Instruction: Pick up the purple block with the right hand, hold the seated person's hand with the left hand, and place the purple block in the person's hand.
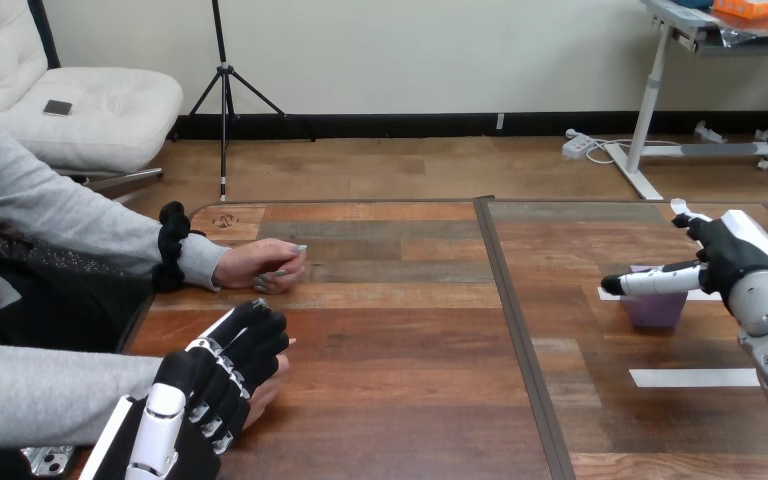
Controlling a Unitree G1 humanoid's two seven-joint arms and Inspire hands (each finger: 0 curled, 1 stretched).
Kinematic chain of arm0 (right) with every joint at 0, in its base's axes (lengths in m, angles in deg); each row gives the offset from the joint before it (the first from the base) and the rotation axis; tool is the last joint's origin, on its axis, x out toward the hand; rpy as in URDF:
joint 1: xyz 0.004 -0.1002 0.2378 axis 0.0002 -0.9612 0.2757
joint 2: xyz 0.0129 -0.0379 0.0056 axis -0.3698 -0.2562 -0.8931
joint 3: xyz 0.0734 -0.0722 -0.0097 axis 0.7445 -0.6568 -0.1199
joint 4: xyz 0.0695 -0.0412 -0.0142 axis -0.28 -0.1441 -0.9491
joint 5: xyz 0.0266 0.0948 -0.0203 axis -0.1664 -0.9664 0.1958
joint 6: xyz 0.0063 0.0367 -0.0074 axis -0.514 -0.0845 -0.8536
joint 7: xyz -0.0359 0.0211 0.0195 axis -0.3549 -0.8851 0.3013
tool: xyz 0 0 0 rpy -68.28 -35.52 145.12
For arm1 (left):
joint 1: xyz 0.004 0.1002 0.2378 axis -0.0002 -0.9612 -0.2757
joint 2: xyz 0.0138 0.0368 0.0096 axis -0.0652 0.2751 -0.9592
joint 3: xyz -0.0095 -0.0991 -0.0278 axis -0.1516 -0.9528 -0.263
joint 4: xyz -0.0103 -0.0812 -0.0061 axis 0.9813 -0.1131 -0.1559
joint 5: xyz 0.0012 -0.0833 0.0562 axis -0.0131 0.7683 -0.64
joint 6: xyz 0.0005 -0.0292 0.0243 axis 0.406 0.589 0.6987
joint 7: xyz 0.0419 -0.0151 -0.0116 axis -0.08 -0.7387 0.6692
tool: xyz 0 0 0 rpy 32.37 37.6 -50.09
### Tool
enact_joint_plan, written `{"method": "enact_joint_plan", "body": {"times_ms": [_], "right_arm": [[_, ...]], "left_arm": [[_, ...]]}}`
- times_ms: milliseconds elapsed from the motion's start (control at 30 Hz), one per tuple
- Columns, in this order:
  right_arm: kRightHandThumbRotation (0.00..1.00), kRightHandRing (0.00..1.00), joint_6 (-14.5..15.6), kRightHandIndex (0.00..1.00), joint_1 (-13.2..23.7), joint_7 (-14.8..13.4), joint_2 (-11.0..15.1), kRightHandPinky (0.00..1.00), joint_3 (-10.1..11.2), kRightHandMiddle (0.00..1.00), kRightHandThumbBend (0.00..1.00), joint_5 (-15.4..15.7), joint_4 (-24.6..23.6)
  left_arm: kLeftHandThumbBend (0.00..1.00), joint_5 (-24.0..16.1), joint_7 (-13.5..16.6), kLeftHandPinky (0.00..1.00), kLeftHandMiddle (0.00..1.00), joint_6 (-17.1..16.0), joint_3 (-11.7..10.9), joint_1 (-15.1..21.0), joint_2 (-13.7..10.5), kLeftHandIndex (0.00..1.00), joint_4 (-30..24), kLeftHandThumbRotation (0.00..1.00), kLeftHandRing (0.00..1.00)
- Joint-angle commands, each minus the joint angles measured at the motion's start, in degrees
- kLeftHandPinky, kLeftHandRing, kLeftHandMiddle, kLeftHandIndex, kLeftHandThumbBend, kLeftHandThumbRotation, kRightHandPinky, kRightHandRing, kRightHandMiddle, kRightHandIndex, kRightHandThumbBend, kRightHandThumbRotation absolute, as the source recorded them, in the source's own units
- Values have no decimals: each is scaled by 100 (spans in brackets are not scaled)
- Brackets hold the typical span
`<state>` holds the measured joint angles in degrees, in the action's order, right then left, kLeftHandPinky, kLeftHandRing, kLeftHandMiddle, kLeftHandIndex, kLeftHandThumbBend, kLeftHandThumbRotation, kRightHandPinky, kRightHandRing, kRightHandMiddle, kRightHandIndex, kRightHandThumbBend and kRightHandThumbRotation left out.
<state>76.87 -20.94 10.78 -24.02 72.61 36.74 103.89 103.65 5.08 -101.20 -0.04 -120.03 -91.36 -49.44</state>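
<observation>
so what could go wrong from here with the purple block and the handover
1. The right hand has just one straight finger lying across the purple block, with no closed grasp showing; lifted like this, the block could slip or tip.
2. The left hand lies over the person's hand at the view's lower left and covers most of it, so the block may have little room to land.

Left hand (222,368) over person's nearer hand (269,388); right hand (732,256) at purple block (655,310).

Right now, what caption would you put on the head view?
Robot's left hand lies over the person's nearer hand; its open right hand is at the purple block.
</observation>
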Motion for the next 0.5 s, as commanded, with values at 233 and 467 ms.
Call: {"method": "enact_joint_plan", "body": {"times_ms": [233, 467], "right_arm": [[27, 92, -101, 92, 121, -49, -234, 76, -189, 95, 100, 139, 30], [25, 91, -90, 91, 67, -48, -303, 76, -214, 94, 100, 148, 45]], "left_arm": [[52, 24, -40, 94, 86, -35, -61, 279, -84, 82, -251, 96, 90], [52, 28, -43, 93, 85, -56, -72, 296, -77, 80, -232, 95, 89]]}}
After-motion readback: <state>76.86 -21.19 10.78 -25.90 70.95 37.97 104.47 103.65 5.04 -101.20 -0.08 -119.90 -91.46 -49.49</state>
